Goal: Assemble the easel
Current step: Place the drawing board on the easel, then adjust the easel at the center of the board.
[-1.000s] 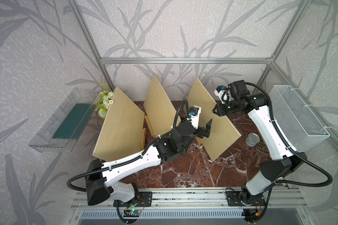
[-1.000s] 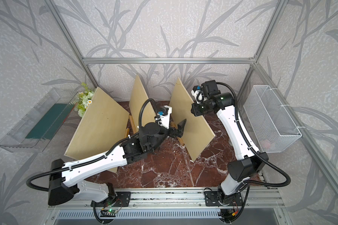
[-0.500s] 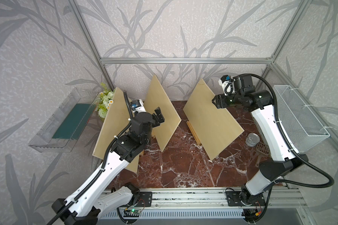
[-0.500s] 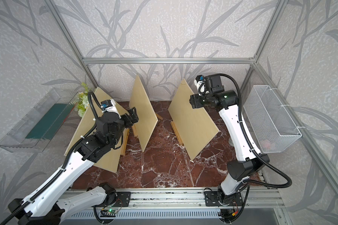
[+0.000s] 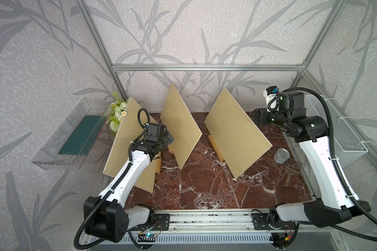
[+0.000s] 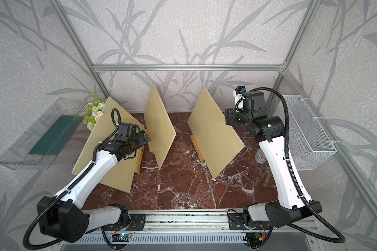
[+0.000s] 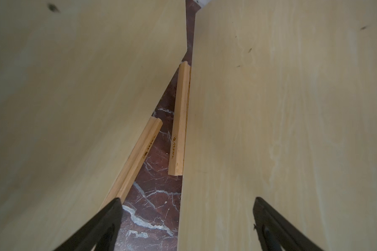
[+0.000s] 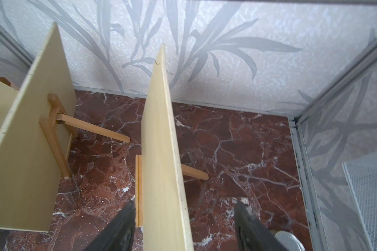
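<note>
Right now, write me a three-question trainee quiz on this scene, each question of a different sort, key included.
1. How many wooden boards stand propped on the marble table?
2. True or false: the right gripper is shut on the right board.
3. Which thing sits on the table near the right board's low corner? A) a metal can B) a flower bunch C) a clear tray

Key
1. Three.
2. False: its jaws stand open, with the board's top edge between them.
3. A.

Lab cell: aluminium frame (image 5: 205, 67), wallpapered panels (image 5: 205, 32)
</note>
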You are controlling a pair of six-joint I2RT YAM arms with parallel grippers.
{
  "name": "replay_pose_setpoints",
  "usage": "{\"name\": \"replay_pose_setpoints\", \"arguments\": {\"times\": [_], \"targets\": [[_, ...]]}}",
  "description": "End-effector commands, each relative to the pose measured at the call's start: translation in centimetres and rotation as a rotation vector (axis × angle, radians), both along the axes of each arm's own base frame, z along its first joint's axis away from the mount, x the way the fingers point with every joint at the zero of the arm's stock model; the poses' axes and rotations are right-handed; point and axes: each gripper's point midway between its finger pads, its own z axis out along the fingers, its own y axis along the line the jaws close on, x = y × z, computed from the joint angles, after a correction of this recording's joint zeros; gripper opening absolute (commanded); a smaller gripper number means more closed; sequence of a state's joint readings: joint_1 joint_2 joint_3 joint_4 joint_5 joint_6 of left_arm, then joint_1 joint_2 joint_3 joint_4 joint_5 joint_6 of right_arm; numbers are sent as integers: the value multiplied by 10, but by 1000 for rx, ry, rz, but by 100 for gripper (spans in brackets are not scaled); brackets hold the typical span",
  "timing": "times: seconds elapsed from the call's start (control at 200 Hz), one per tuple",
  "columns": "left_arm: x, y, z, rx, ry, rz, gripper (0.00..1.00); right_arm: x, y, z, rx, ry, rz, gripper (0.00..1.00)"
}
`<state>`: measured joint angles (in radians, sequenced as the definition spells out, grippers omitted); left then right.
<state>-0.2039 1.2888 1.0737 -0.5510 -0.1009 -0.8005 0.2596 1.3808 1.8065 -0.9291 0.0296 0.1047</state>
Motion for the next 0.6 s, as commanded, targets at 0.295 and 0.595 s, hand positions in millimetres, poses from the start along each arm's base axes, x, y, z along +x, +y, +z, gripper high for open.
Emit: {"name": "replay_pose_setpoints", "arguments": {"times": [0.295, 0.595], "targets": [[43, 2, -63, -139, 48, 82, 44, 2, 13, -40, 87, 125, 21, 69], [62, 12, -99, -60, 148, 114, 39, 2, 17, -37, 95, 131, 41, 68]]}}
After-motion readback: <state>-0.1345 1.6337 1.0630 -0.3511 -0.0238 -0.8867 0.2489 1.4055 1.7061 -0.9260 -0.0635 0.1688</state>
